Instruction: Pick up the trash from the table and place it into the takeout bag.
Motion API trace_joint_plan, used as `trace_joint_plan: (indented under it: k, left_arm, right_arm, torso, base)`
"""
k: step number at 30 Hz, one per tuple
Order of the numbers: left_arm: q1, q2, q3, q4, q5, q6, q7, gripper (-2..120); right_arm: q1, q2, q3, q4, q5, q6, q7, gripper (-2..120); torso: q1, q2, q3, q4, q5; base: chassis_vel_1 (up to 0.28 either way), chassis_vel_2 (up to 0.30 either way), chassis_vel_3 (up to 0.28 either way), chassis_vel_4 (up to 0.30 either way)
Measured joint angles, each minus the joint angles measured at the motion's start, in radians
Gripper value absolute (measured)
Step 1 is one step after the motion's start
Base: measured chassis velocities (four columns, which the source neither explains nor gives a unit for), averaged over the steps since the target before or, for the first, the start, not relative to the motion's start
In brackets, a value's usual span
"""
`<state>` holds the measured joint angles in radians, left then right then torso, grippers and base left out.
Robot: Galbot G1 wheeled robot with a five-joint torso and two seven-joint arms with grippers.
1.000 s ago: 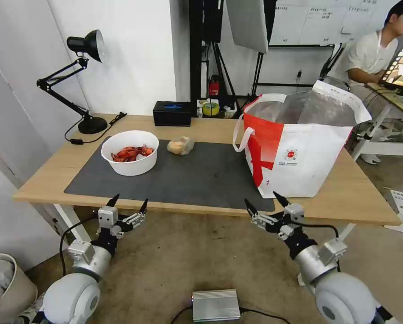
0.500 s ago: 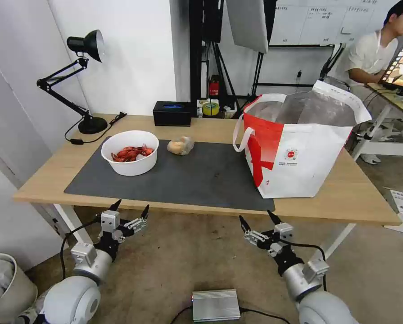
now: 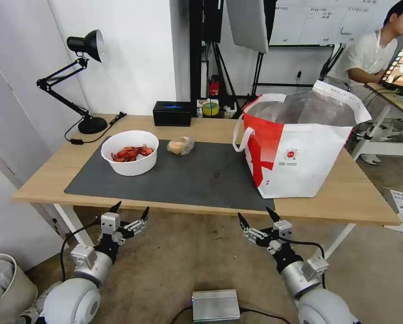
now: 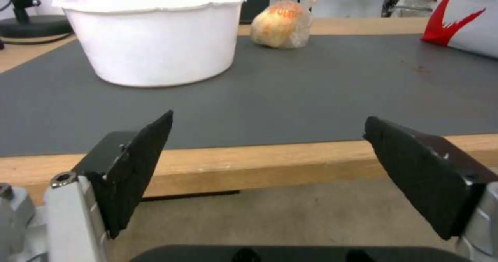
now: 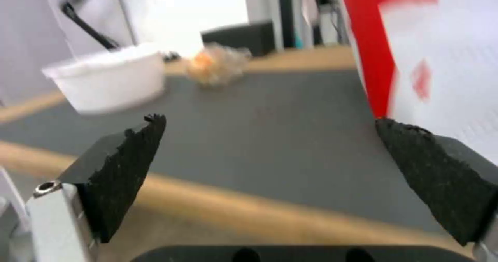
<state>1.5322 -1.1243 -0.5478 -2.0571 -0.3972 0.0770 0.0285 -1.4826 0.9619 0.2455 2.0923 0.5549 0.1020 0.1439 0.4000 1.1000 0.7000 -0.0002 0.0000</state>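
1. Left hand (image 3: 129, 210): held in front of the worktop's (image 3: 48, 180) front edge, slightly above table-top height, fingers spread, holding nothing. Gripper points level toward the table, tips aimed at the mat (image 3: 201, 180). Reads as a parked pose, clear of the edge.
2. White bowl (image 3: 130, 152) of red shells: ahead of the left hand, on the mat's left part, upright. Well apart from both hands. In the left wrist view (image 4: 150, 36) it sits just left of the hand's centreline, so my guess is it's the natural left-arm pick.
3. Small clear bag of tan food (image 3: 180, 145): further back on the mat, ahead and to the right of the left hand, beside the bowl but not touching. Lying loose on its side.
4. Right hand (image 3: 256, 219): also in front of the front edge, slightly above table-top height, fingers spread, empty. Wrist held level toward the worktop, like the left.
5. Takeout bag (image 3: 300, 153): ahead and slightly right of the right hand, standing upright on the worktop's right part with its mouth open and foil lining showing. Open top suits a drop from above. The right wrist view has its red-and-white wall (image 5: 441, 51) off the right finger.
6. Judgement: bowl and food bag not yet bagged; neither hand touches anything.
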Motion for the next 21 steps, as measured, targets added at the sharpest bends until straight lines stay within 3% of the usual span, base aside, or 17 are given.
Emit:
trace_joint_plan:
  k: [4, 7, 8, 9, 11, 12, 15, 21]
  left_arm:
    - [-0.002, 0.002, -0.002, 0.000, 0.000, -0.001, -0.001, 100]
    - [-0.001, 0.002, -0.005, -0.004, -0.001, -0.002, -0.001, 100]
    - [0.002, 0.000, -0.005, -0.007, 0.001, -0.002, -0.003, 100]
    - [0.002, 0.000, -0.005, -0.007, 0.001, -0.002, -0.003, 100]
    - [0.005, -0.014, -0.001, -0.008, 0.014, -0.002, -0.005, 100]
    - [0.005, -0.014, -0.001, -0.008, 0.014, -0.002, -0.005, 100]
    - [0.005, -0.017, 0.000, -0.003, 0.017, -0.002, -0.007, 100]
    - [-0.005, -0.006, -0.001, 0.015, 0.011, -0.002, -0.009, 100]
  right_arm:
    - [0.098, -0.026, -0.027, -0.002, 0.066, -0.007, -0.018, 100]
    - [0.253, -0.063, -0.080, -0.027, 0.150, -0.051, -0.030, 100]
    - [0.350, -0.078, -0.122, -0.050, 0.192, -0.080, -0.027, 100]
    - [0.350, -0.078, -0.122, -0.050, 0.192, -0.080, -0.027, 100]
    - [0.574, -0.081, -0.253, -0.126, 0.289, -0.132, -0.009, 100]
    - [0.574, -0.081, -0.253, -0.126, 0.289, -0.132, -0.009, 100]
    - [0.774, -0.030, -0.393, -0.249, 0.351, -0.183, 0.020, 100]
    - [1.004, 0.100, -0.520, -0.468, 0.388, -0.231, 0.042, 100]
  torso:
    - [0.000, 0.000, 0.000, 0.0002, 0.0000]
    - [0.000, 0.000, 0.000, 0.0000, 0.0000]
    - [0.000, 0.000, 0.000, 0.0001, 0.0001]
    - [0.000, 0.000, 0.000, 0.0001, 0.0001]
    - [0.000, 0.000, 0.000, 0.0002, -0.0002]
    - [0.000, 0.000, 0.000, 0.0002, -0.0002]
    - [0.000, 0.000, 0.000, 0.0001, 0.0000]
    - [0.000, 0.000, 0.000, 0.0006, -0.0002]
  base:
    - [0.000, 0.000, 0.000, 0.000]
    - [0.000, 0.000, 0.000, 0.000]
    - [0.000, 0.000, 0.000, 0.000]
    - [0.000, 0.000, 0.000, 0.000]
    - [0.000, 0.000, 0.000, 0.000]
    - [0.000, 0.000, 0.000, 0.000]
    - [0.000, 0.000, 0.000, 0.000]
    - [0.000, 0.000, 0.000, 0.000]
